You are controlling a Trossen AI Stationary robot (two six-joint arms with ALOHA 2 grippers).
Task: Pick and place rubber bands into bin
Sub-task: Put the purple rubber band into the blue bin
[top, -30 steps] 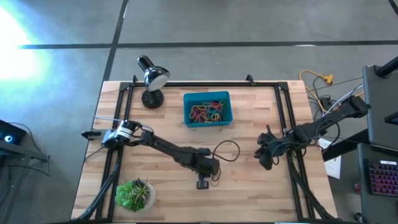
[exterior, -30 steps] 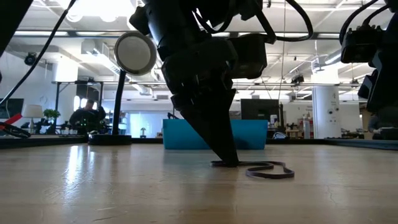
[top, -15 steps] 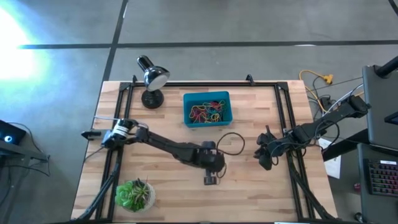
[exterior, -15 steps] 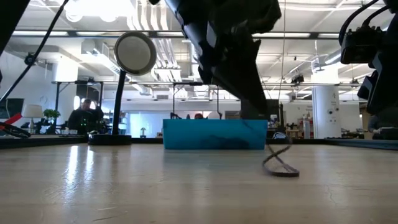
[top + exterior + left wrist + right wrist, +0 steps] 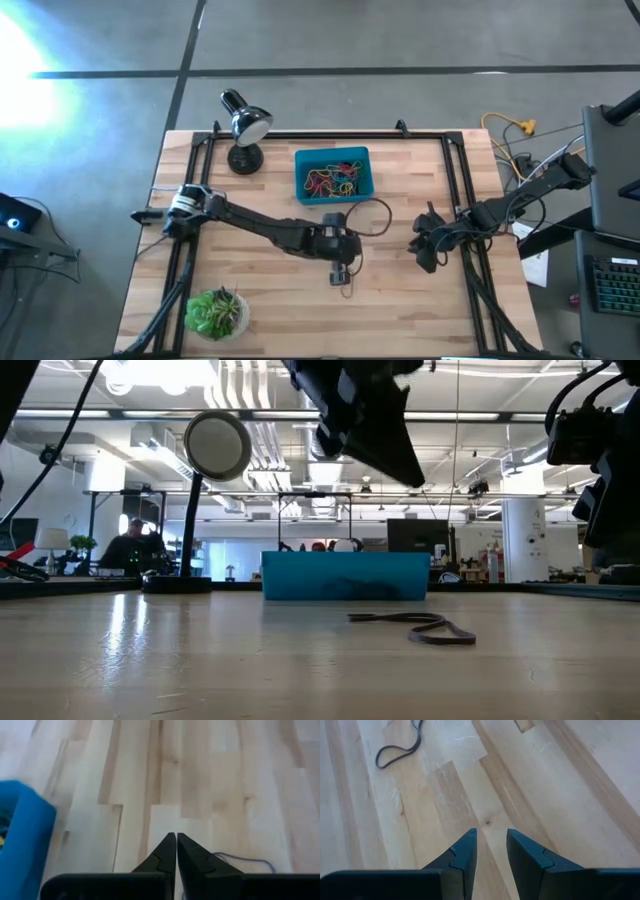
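From the high view, the left gripper [image 5: 338,243] is hanging over the middle of the desk, just on the near side of the bin [image 5: 333,174], which is standing close to the far edge with many coloured rubber bands [image 5: 332,181] inside. One dark band [image 5: 372,216] is lying loose on the wood, between the bin and the near edge; it is nearer to the left gripper, by its fingertips and a little toward the near edge. Whether the thin loop is touching the fingers is hard to make out here.

From the low view, the left gripper is lifted above the desk [image 5: 200,660], and the dark band [image 5: 415,626] is resting flat on the wood below it, in front of the bin [image 5: 345,577], its long axis running along the near edge. I judge that nothing is held.

In the left wrist view, the fingers are pressed together with nothing between them; only a piece of the dark band [image 5: 245,861] is showing beside them, the rest is cut off.

In the right wrist view, the right gripper [image 5: 490,840], waiting near the right edge, is standing partly open and empty, with the dark band [image 5: 400,749] well apart.
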